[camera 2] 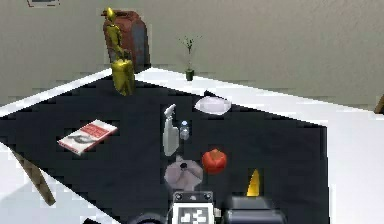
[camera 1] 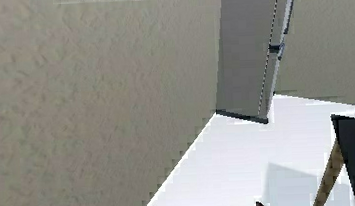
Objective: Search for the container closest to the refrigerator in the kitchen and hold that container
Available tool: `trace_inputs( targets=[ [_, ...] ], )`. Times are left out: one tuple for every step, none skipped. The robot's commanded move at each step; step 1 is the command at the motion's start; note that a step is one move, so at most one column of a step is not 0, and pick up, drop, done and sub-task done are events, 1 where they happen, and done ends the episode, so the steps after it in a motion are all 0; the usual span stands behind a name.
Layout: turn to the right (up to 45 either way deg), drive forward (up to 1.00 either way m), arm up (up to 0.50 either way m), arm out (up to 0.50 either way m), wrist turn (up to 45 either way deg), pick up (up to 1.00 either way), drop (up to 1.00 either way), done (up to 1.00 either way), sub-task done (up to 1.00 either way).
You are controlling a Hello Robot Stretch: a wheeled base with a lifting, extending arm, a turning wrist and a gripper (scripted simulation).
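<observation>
A tall grey refrigerator [camera 1: 249, 54] stands against the wall at the forward view's upper right. In the arm side view a black table [camera 2: 90, 170] carries a pale spray bottle [camera 2: 169, 131], a small clear bottle [camera 2: 185, 130], a white dish [camera 2: 212, 105] and a grey round object [camera 2: 183, 173]. My gripper [camera 2: 158, 216] shows at the bottom edge beside a white marker square [camera 2: 193, 209], low over the table's near side. Its far end is hard to make out, so I cannot tell whether it holds anything.
On the table also lie a red round fruit [camera 2: 214, 160], a yellow curved thing [camera 2: 254, 183], a book [camera 2: 88, 136] and a golden statue [camera 2: 119, 52]. A potted plant [camera 2: 188, 58] stands beyond. A table corner with a wooden leg [camera 1: 334, 169] shows at the forward view's right.
</observation>
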Motion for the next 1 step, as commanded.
trace_inputs(
  targets=[
    [0.0, 0.0, 0.0, 0.42, 0.0, 0.0, 0.0, 0.0, 0.0]
  ],
)
